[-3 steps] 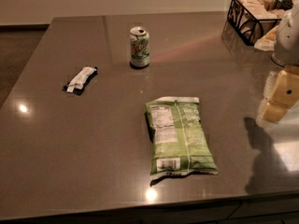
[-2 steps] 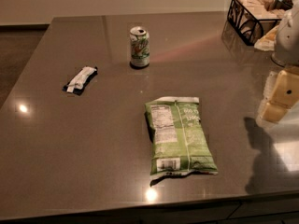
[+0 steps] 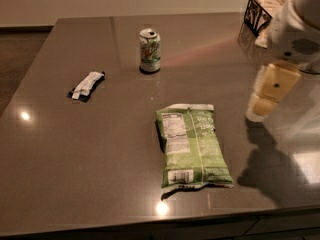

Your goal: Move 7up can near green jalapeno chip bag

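Gripper (image 3: 270, 91), cream-coloured, hanging over the right side of the dark grey glossy worktop (image 3: 100, 149), apparently raised, judging by the shadow cast below it. Opening: cannot tell. Nothing seen held. Target: small white-and-green aluminium 7up can (image 3: 150, 50) with silver top, upright at the far middle of the worktop, long axis vertical, logo side facing the camera, undented as far as visible. From the gripper: well apart, off to the left in the view and farther back. Only one arm, so no choice of side. Destination: large flat light-green crinkly green jalapeno chip bag (image 3: 192, 146), lying label side up, long axis running near to far with a slight lean, nearer the gripper than the can, well apart from the can. Probably needed: a long reach left and back, a sideways grasp around the can's wall, then a carry toward the bag's far end. Off the route: small white-and-black wrapped packet (image 3: 86, 85) at left, black wire basket (image 3: 260, 11) at far right.
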Robot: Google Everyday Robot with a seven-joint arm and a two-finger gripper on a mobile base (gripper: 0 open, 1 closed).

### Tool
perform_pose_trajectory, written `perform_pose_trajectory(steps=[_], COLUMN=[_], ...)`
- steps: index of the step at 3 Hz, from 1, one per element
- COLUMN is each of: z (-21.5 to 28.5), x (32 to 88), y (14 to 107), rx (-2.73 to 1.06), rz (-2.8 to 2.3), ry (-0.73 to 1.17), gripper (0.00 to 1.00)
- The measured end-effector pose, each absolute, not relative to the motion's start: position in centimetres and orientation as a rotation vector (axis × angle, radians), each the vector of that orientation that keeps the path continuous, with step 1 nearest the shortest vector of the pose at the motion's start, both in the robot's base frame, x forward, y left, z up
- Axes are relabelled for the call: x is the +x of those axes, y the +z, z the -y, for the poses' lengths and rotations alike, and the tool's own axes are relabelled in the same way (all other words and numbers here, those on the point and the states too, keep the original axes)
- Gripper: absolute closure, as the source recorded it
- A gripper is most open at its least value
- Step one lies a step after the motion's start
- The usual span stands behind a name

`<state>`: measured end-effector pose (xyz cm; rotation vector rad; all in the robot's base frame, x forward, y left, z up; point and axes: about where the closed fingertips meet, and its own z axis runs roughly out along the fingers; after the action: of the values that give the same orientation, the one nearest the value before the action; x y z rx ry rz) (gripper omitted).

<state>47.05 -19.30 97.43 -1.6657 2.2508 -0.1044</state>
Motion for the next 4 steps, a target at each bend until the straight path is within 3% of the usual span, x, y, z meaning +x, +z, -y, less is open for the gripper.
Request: perform_pose_trajectory(steps=[4], z=[9.3], x=[62.4], y=[92.7], rx=[-1.181], rz=[-2.261], ry=[0.152], gripper=[0.0])
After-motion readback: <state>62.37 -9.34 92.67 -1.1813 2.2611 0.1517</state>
